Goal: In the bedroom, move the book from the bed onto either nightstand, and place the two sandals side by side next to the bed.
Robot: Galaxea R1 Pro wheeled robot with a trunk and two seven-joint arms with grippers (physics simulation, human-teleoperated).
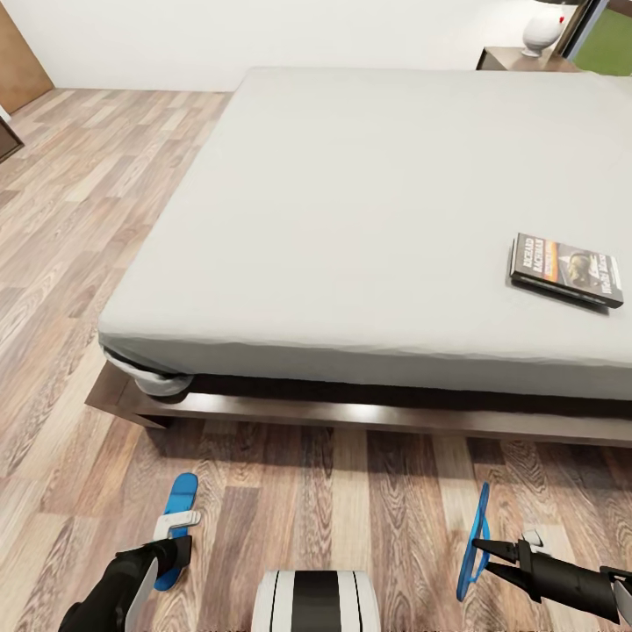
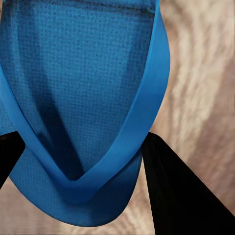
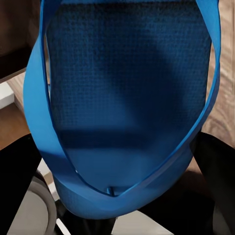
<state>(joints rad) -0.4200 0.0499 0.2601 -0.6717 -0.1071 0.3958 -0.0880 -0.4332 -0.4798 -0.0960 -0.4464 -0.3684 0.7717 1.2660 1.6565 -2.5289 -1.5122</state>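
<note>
Through the head view we are looking down over the bed (image 1: 351, 219), whose pale mattress is lying on a dark wooden frame above the plank floor (image 1: 79, 219). The book (image 1: 566, 269) is lying flat on the mattress near its right side, close to the near edge. A nightstand (image 1: 518, 59) is standing beyond the far right corner of the bed, with a white lamp base (image 1: 542, 31) on it. Low at the left, our left gripper (image 1: 171, 555) is holding the left sandal (image 1: 178, 509) above the floor. At the right, our right gripper (image 1: 481, 553) is holding the right sandal (image 1: 474, 544) on its edge above the floor, its fingers clenched on the blue strap.

Through the left wrist view we are seeing the left sandal (image 2: 83, 98) very close, footbed toward us, its straps meeting in a V between the two dark fingers (image 2: 181, 191). The fingers are standing either side of the strap junction, holding the sandal.

Through the right wrist view the right sandal (image 3: 127, 98) is hanging before the camera, its strap loop running between the dark fingers (image 3: 17, 186), which are grasping it.
</note>
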